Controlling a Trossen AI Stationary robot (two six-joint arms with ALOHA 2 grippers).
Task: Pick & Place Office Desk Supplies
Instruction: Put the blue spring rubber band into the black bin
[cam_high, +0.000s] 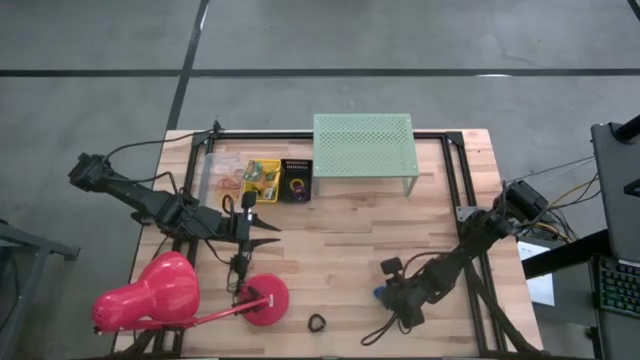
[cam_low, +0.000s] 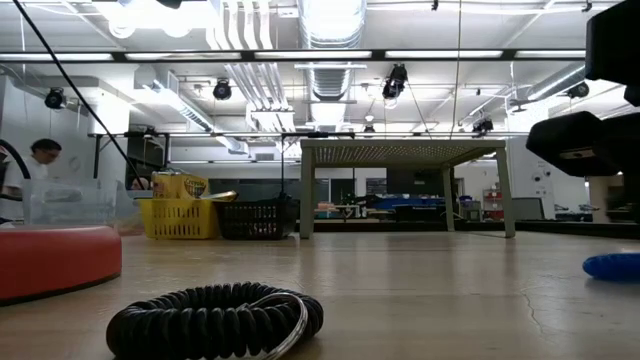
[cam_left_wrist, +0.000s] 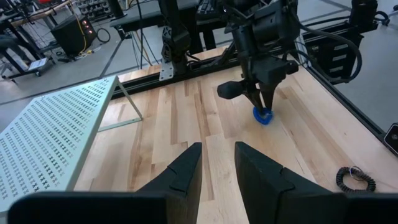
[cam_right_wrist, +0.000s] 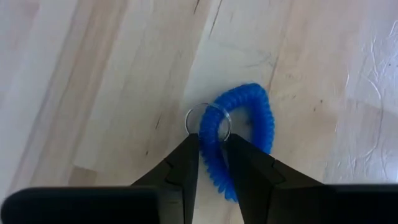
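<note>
Right gripper (cam_right_wrist: 211, 155) is down on the blue coil loop (cam_right_wrist: 245, 134), fingers nearly closed astride one side of the loop beside its metal ring (cam_right_wrist: 208, 121). The loop's long axis runs away from the gripper. It lies well apart from the mint-green perforated shelf (cam_high: 364, 145). Left gripper (cam_left_wrist: 217, 165) waits, part-open and empty, farther off.

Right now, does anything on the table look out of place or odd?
The pink desk lamp stands upright on its base at the table's front left corner. A black coil loop sits alone near the front edge. The right hand straddles a blue coil loop.
</note>
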